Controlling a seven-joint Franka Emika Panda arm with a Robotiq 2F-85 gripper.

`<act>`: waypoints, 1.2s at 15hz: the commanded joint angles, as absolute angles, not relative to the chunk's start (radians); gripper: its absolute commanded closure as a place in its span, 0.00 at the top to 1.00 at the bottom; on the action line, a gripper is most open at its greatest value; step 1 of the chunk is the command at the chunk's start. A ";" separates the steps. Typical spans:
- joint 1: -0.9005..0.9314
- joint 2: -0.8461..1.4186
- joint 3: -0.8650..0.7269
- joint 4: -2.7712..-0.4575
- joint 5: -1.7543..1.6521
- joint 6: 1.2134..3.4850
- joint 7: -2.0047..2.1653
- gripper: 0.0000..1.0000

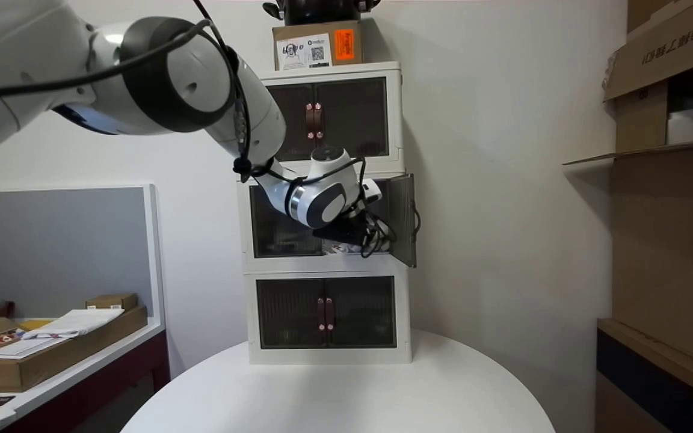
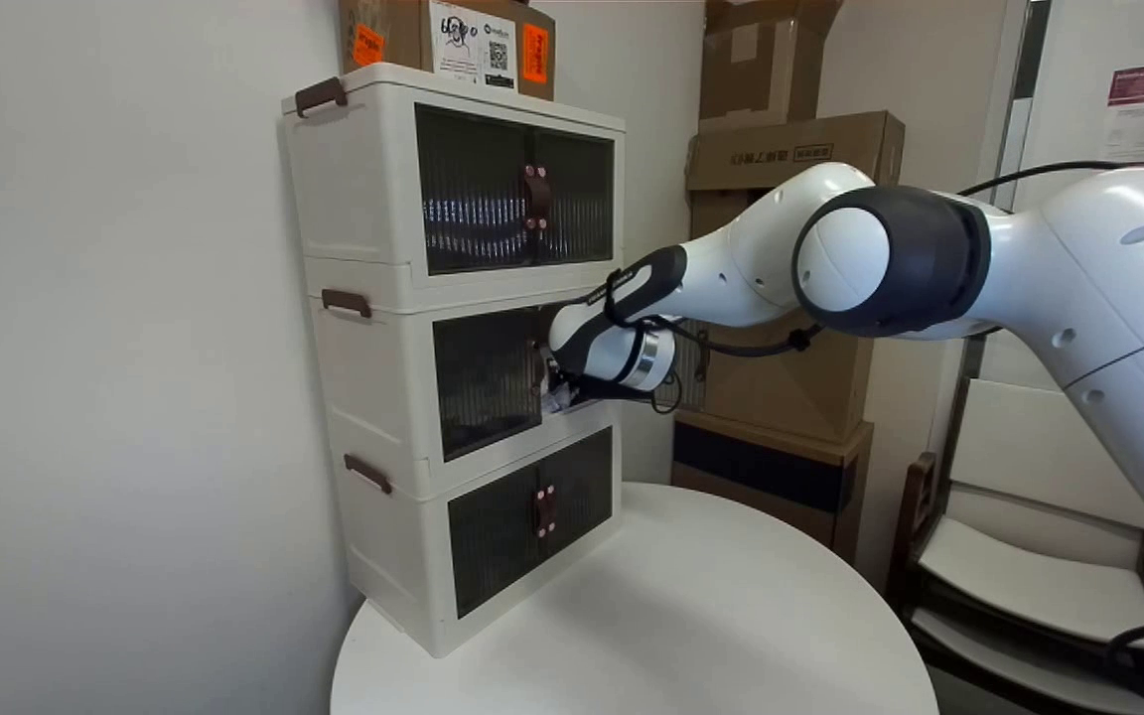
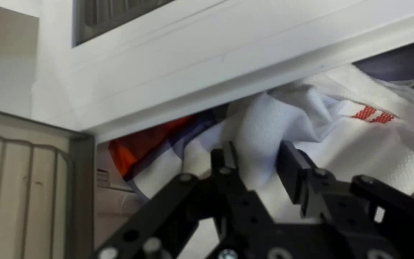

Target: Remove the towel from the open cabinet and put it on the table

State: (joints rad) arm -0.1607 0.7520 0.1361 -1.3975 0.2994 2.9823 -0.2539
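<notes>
The cabinet (image 1: 322, 266) is standing open, its door (image 1: 405, 222) at three o'clock; the pincer (image 3: 256, 153) is pinching the towel (image 3: 329, 144) inside; removal to the six-o'clock counter (image 1: 334, 397) is remaining.

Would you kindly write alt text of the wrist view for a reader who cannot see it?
A black, two-fingered claw straddles a fold of a crumpled white cloth towel with red stripes; whether it grips is unclear. The towel lies inside a white-framed cabinet, whose ribbed, grey-framed door stands open at the picture's left.
</notes>
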 commanded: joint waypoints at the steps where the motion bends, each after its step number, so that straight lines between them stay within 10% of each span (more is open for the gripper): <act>1: -0.165 0.785 0.153 -1.344 0.296 2.996 -0.271 0.05; 18: -0.198 0.319 0.091 -1.869 0.222 2.910 -0.402 0.02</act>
